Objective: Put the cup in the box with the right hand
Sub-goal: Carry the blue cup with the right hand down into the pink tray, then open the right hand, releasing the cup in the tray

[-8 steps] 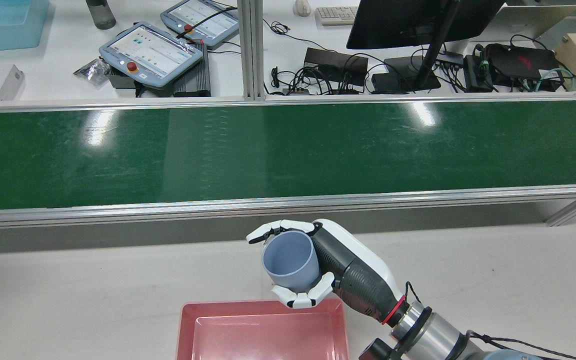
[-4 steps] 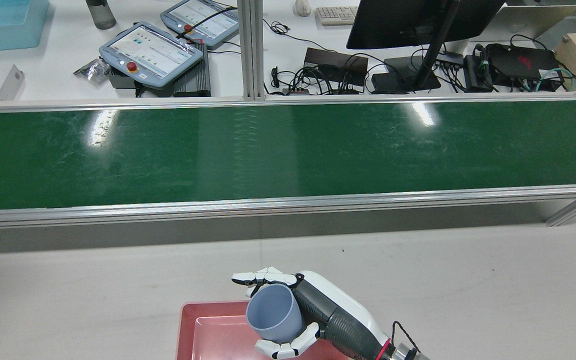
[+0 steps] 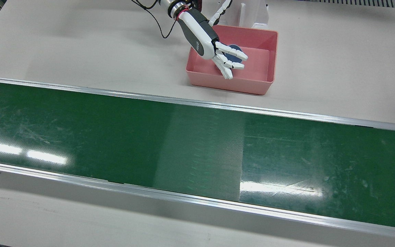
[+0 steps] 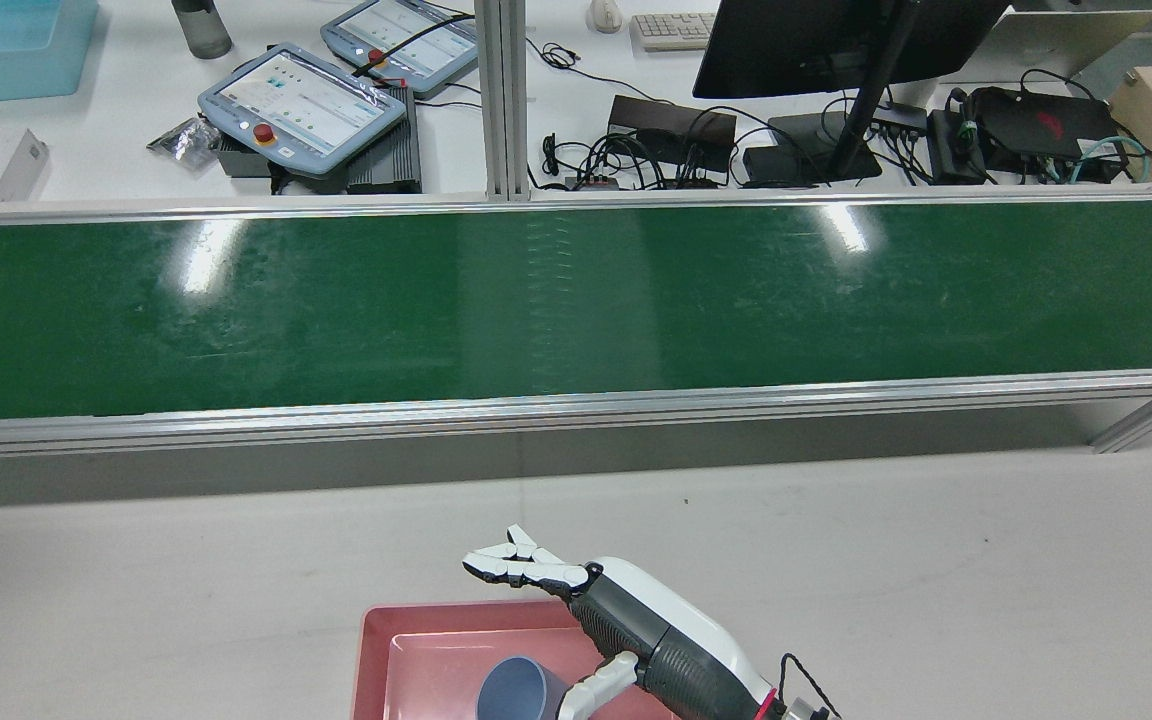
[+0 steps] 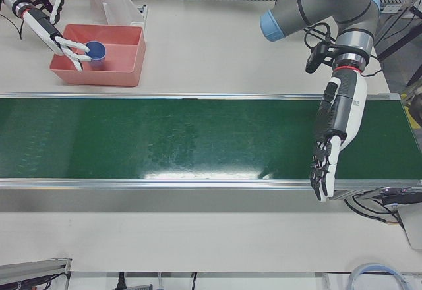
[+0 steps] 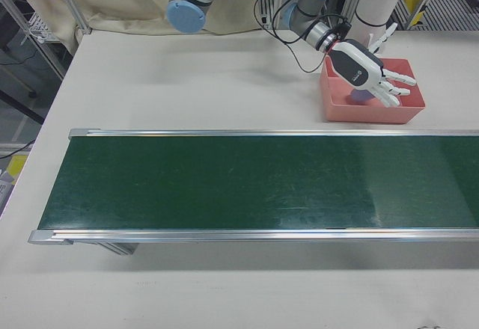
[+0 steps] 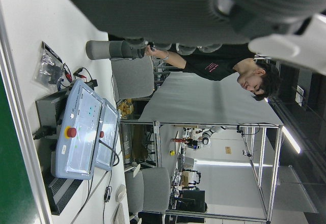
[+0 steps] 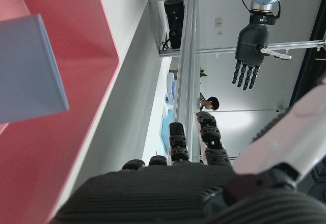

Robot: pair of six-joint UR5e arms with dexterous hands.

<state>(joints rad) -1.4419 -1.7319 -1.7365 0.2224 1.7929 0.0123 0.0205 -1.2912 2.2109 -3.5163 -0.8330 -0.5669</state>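
Observation:
The grey-blue cup lies inside the pink box, free of my right hand. My right hand hovers over the box with its fingers spread and holds nothing. The front view shows the cup under the open fingers, within the box. The cup also shows in the left-front view and the right hand view. My left hand hangs open and empty, fingers pointing nearly level, over the far end of the green belt.
The green conveyor belt runs across the table in front of the box. A white pedestal stands right behind the box. Teach pendants, a monitor and cables lie on the desk beyond the belt.
My right hand carried the cup back and down over the pink box, then opened its fingers. The cup has left the hand and now rests in the box.

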